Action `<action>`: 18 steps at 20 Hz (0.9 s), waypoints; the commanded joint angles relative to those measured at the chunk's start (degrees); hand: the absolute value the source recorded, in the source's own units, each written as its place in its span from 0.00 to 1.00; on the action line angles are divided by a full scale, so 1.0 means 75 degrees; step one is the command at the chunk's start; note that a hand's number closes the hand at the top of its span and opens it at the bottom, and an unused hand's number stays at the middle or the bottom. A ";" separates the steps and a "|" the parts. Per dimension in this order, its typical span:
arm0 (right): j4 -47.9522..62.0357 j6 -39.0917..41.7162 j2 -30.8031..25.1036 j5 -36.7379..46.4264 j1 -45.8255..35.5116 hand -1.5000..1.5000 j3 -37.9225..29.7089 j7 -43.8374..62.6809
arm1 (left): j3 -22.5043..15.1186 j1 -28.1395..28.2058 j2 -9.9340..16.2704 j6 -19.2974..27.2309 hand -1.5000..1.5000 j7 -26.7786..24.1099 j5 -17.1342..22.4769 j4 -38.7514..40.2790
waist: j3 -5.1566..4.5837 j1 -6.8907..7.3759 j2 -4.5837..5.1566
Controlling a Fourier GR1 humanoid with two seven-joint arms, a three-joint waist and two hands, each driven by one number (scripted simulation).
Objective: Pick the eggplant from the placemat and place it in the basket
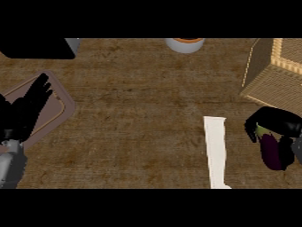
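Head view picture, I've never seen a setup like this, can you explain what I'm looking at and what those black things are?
The camera sits where a humanoid robot's head would be, looking steeply down at a brown counter. The black shapes are its hands on grey forearms. The left robot hand rests open, fingers up, over a placemat. The right robot hand is curled round a dark purple eggplant, below a wicker basket. A white strip lies on the counter, and a white container stands at the far edge.

A worn brown wooden desk (140, 88) fills the view. Near its far edge stands a round white container (184, 45); left of that container sits a flat black block (35, 48).
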 commanded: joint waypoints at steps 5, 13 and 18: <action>-0.0782 -0.1284 0.2904 -0.0383 0.0477 1.00 -0.1047 0.4192 | 0.0109 0.0311 0.0077 0.0030 0.50 -0.0045 -0.0047 0.0040 | 0.0156 -0.0379 -0.0117; -0.2907 -0.2796 0.4505 -0.0303 0.1182 1.00 0.0981 0.8056 | 0.0018 0.0005 -0.0081 0.0093 0.50 0.0126 -0.0059 0.0031 | 0.0179 -0.0070 0.0023; -0.4714 -0.4490 0.4532 -0.1541 0.1785 1.00 0.1733 0.8213 | 0.0125 0.0311 0.0011 -0.0034 0.50 0.0074 0.0039 -0.0135 | 0.0189 -0.0025 -0.0005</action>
